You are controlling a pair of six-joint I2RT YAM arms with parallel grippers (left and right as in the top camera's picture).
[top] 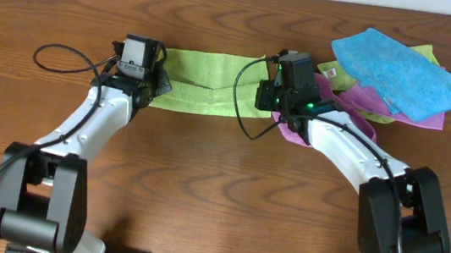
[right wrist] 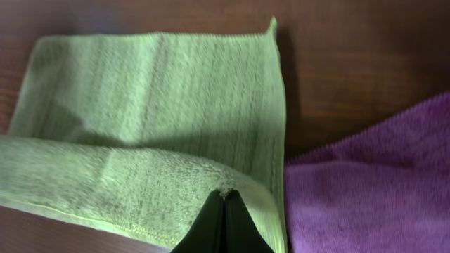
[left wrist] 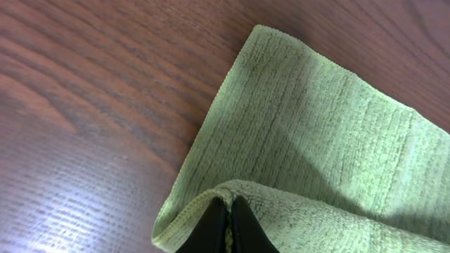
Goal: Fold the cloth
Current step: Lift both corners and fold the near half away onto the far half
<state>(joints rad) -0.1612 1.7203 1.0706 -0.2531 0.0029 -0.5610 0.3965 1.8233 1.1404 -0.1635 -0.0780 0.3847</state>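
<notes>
**Here the lime-green cloth (top: 209, 82) lies doubled, pinched at both ends**

At the cloth's left end, the left gripper (left wrist: 229, 211) has its fingers pressed together on a turned-over edge of the fabric. That edge is lifted over the flat layer beneath it, close to the left corner. The cloth itself runs as a long, narrow band across the wooden table (top: 202, 183), with a shallow crease near its middle. At the cloth's right end, the right gripper (right wrist: 223, 200) pinches the turned-over edge in the same way, its fingertips shut tight on the pile. A purple cloth (right wrist: 380, 183) lies right against the lime-green cloth's right edge. Farther right of it, a blue cloth (top: 398, 71) rests on top of the purple one. A pale yellow-green cloth (top: 421, 52) shows behind the blue one.
</notes>
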